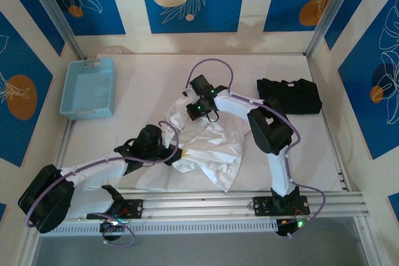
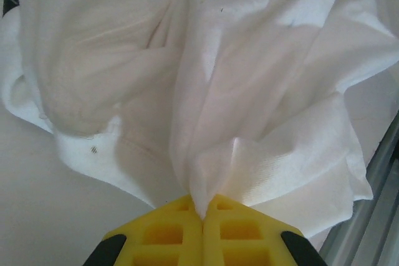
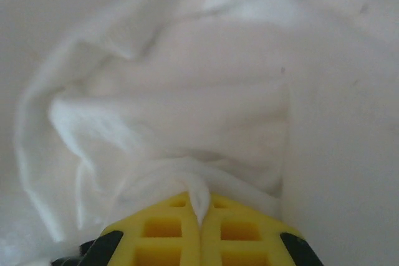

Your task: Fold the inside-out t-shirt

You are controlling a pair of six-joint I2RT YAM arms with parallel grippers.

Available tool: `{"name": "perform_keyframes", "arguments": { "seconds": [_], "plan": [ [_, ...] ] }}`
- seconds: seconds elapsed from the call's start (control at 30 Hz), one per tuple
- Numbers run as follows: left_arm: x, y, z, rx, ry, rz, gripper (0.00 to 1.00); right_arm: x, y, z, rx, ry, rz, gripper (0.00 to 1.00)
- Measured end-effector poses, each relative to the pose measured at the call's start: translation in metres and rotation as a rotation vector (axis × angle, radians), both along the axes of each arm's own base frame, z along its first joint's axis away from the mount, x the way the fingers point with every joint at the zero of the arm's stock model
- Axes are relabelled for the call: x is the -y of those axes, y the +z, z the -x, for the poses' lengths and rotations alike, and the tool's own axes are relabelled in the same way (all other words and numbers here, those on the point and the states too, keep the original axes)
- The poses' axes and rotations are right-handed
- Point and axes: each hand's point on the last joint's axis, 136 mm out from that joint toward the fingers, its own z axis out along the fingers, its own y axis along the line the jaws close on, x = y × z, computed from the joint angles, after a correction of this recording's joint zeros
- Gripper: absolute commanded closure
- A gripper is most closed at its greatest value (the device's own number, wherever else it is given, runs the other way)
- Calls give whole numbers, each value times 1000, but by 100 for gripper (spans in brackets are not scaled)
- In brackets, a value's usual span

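Note:
The inside-out t-shirt [image 1: 209,147] lies crumpled in a white heap at the middle of the table. My left gripper [image 1: 171,152] is at the heap's left edge, and in the left wrist view its yellow fingers [image 2: 168,232] are shut on a pinched fold of the t-shirt [image 2: 249,91]. At the heap's far end my right gripper [image 1: 192,111] sits low over the cloth. The right wrist view has its yellow fingers [image 3: 240,232] shut on a bunched ridge of the t-shirt [image 3: 187,110].
A light blue basket [image 1: 88,87] stands at the back left. A black folded garment [image 1: 290,96] lies at the back right. Metal rails [image 1: 249,204] run along the near edge, and frame posts rise at the back corners.

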Motion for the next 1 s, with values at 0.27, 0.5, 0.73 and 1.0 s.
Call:
{"name": "perform_keyframes", "arguments": {
  "seconds": [0.27,0.5,0.73,1.0],
  "plan": [
    [-16,31,-16,160,88,-10,96,27,214,-1,215,-23,-484,100],
    [-23,76,-19,335,98,51,90,96,318,63,413,-29,-726,100],
    [-9,23,-3,233,-25,-89,52,112,201,72,150,-149,-674,100],
    [-11,23,-8,153,51,-61,31,123,98,100,-93,-246,-581,100]
  ]
}}
